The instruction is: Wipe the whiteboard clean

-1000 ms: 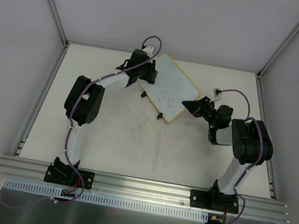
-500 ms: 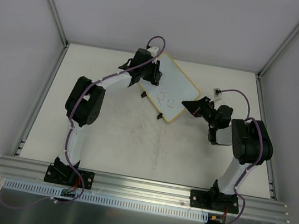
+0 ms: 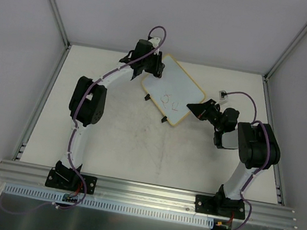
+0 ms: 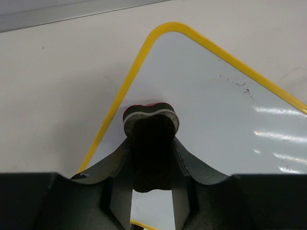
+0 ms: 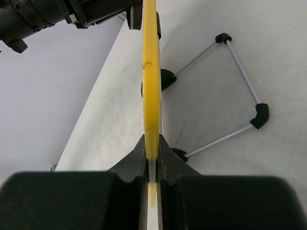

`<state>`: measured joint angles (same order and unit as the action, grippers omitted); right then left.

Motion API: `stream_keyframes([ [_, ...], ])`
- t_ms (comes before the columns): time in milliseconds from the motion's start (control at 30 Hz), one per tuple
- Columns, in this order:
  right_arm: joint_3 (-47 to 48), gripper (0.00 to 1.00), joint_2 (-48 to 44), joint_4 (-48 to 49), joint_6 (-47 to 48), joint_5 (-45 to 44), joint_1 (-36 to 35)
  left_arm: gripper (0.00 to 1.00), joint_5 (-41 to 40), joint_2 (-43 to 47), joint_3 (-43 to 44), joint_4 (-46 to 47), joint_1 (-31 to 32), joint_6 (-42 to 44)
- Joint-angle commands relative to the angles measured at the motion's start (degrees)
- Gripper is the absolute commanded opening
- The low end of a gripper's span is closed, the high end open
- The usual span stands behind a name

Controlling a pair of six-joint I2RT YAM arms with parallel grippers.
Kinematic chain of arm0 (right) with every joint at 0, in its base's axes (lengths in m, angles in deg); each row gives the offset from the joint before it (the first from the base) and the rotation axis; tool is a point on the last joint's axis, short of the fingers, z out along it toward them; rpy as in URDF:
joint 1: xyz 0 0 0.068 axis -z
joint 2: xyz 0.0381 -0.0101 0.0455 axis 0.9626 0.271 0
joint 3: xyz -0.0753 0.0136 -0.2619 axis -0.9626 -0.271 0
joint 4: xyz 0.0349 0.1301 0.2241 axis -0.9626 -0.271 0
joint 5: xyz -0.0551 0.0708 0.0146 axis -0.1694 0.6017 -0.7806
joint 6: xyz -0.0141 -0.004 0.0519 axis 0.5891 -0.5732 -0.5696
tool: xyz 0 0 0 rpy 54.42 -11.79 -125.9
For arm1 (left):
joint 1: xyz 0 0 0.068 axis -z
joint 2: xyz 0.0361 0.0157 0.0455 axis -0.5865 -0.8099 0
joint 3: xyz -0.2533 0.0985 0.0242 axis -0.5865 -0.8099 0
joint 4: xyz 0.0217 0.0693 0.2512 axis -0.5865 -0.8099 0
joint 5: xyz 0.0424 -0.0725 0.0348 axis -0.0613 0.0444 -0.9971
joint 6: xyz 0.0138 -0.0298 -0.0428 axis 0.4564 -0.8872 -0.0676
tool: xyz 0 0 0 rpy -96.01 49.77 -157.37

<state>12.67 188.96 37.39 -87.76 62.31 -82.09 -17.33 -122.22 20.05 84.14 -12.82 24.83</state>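
Room first: the table [image 3: 115, 138] is open across the near half btwn the two arm bases, and also left of the L arm out to the left rail [image 3: 42, 104]. The far side is tight. The L gripper [image 3: 151, 67] sits close to the far table edge by the back wall. The R arm's elbow is near the right rail.

The whiteboard [image 3: 174, 92] is at far centre, turned like a diamond, white face w/ a thin yellow frame. From the R wrist cam its edge [image 5: 150, 72] reads as a thin yellow line, propped on a wire stand [image 5: 240, 72] w/ black feet. A couple of small scribbles [image 3: 170, 100] remain near its near-left edge, and I see tiny dark specks [image 4: 242, 87] nearer the far-right edge. The rest of the face looks clean.

The L gripper [image 4: 151, 143] is closed on an eraser [image 4: 150, 117], whose pad is pressed on the board just inside its far-left corner. The R gripper [image 3: 192, 107] is clamped on the board's right edge, jaws tight on the yellow frame [image 5: 152, 153].

Vs 1 s ago, the L gripper has slid from the board's left-middle up to the far corner. The R arm and board haven't shifted. I can't tell if the scribbles are any thinner.
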Motion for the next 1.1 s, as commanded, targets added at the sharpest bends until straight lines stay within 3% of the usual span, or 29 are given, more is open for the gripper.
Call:
stream_keyframes([
  [0, 1.02, 0.00, -0.09, 12.56, 2.09, 2.17, -1.15, 0.00, -1.74, -0.93, 3.49, -0.77, -0.06, 1.85],
  [567, 0.76, 0.00, -0.26, 12.56, 2.18, 2.25, -1.15, 0.00, 4.14, -4.62, 3.94, -0.94, 0.20, -0.61],
  [767, 0.85, 0.00, -0.26, 12.56, 2.27, 2.26, -1.15, 0.00, 5.64, -1.20, -0.54, -0.94, 0.81, -1.22],
  [1067, 0.94, 0.00, -0.26, 12.56, 2.27, 2.34, -1.24, 0.00, 8.46, -1.01, -1.16, -0.85, 6.78, 0.62],
])
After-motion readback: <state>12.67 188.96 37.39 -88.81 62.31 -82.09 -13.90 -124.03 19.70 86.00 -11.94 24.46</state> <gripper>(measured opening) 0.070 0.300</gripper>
